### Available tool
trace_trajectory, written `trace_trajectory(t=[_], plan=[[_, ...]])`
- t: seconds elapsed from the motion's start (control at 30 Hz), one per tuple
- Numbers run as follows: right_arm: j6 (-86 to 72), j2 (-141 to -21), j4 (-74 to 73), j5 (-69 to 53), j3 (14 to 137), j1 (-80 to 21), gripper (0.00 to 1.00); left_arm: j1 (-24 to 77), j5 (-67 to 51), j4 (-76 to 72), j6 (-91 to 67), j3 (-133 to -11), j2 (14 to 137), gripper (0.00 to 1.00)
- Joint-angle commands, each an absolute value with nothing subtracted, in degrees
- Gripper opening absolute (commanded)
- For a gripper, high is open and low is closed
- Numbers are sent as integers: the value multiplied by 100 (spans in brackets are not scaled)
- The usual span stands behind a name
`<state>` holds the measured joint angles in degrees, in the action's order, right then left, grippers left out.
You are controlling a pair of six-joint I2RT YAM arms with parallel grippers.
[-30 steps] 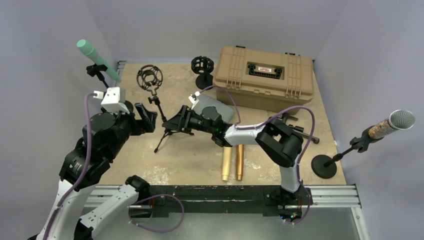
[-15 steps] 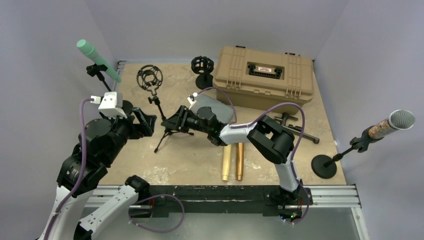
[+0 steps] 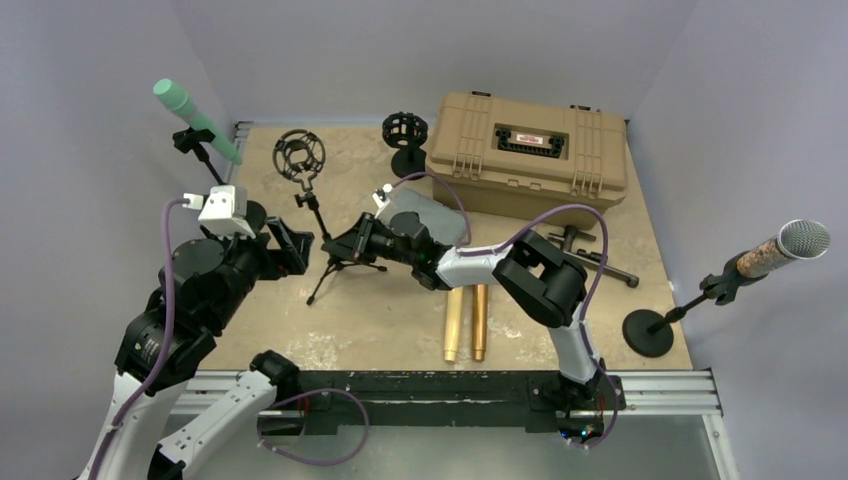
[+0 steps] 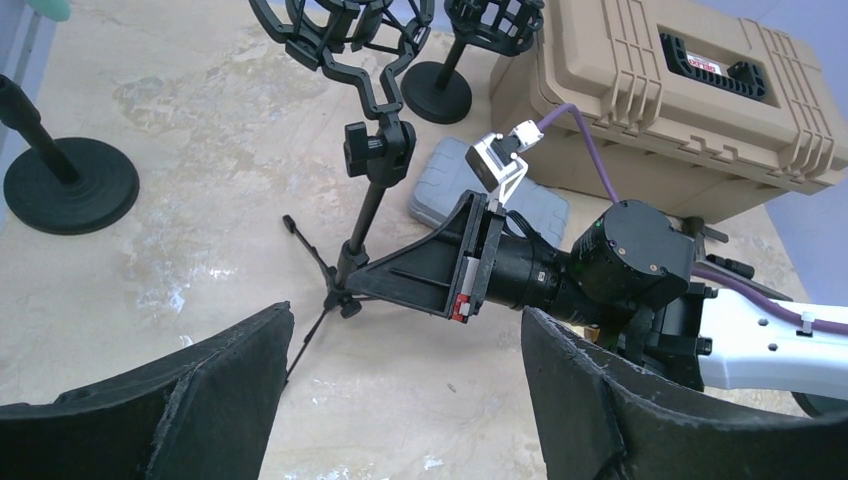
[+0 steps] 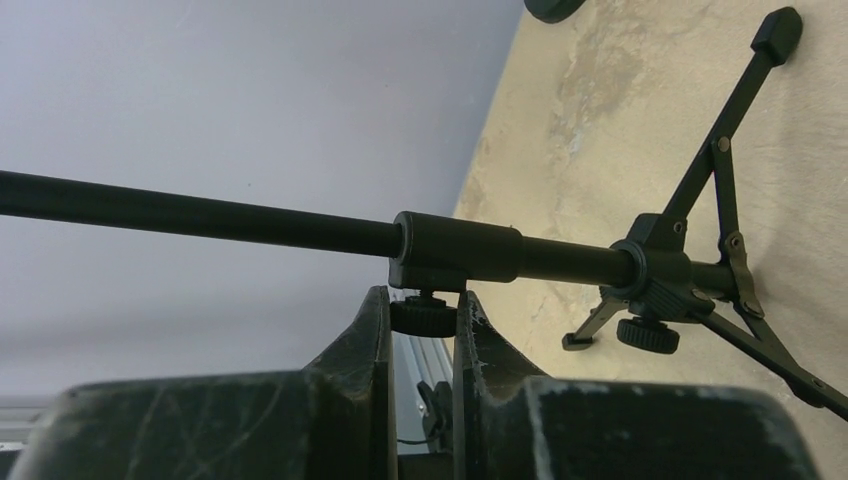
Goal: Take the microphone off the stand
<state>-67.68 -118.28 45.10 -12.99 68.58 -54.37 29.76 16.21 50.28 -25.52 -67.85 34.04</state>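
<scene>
A black tripod stand (image 3: 322, 235) with an empty shock mount (image 3: 300, 155) stands mid-table. My right gripper (image 3: 332, 248) is shut on the small knurled knob (image 5: 422, 318) under the pole's collar (image 5: 455, 255); the right wrist view shows both jaws (image 5: 422, 300) pressed on it. My left gripper (image 3: 296, 243) is open and empty just left of the pole, fingers (image 4: 180, 400) wide apart above bare table. A green microphone (image 3: 195, 120) sits on a stand at far left. A cork-coloured microphone with a silver head (image 3: 780, 250) sits on a stand at right.
A tan hard case (image 3: 530, 150) fills the back right. A second shock mount on a round base (image 3: 405, 135) stands beside it. A grey pouch (image 3: 430, 215) lies under the right arm. Two gold tubes (image 3: 465, 320) lie near the front. The green microphone's round base (image 4: 70, 185) is at left.
My left arm has hardly moved. My right gripper has shifted a little left along with the stand pole, and has just shut on the knob.
</scene>
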Motion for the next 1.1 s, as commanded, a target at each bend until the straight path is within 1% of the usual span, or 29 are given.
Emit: trace_trajectory(t=[0.0,0.13,0.37,0.5,0.57,0.67,0.77,0.83,0.9,1.07], plan=[[-6240,-11564,3835,-1157,6910,-5439,0,2979,1573,4835,-2549,-6768,3371,82],[-5538,-11370,3144,-1593,6943,-5281,0,2979,1595,4838,-2553,-6768,3371,82],[-5002,-11322,2706,-2763,6772,-4873,0,2976,1509,4724,-2630,-6760,3465,82],[-4493,-11248,2176,-2997,6864,-4839,0,2973,1571,4701,-2674,-6767,3568,82],[-4094,-11166,1446,-2515,7067,-4834,0,2975,1667,4724,-2744,-6784,3600,82],[-3552,-11138,134,-760,7563,-4926,0,2972,1718,4669,-2844,-6749,3626,82],[-3259,-11135,-929,1058,7985,-5267,0,2972,1697,4593,-2923,-6711,3659,82],[-3153,-11110,-1192,2012,8109,-5493,0,2978,1696,4564,-2956,-6706,3673,81],[-3021,-11118,-1282,2705,8181,-5690,0,2973,1717,4538,-2974,-6698,3674,82],[-2682,-11218,-1442,3765,8446,-6045,0,2971,1767,4509,-3009,-6688,3616,81]])
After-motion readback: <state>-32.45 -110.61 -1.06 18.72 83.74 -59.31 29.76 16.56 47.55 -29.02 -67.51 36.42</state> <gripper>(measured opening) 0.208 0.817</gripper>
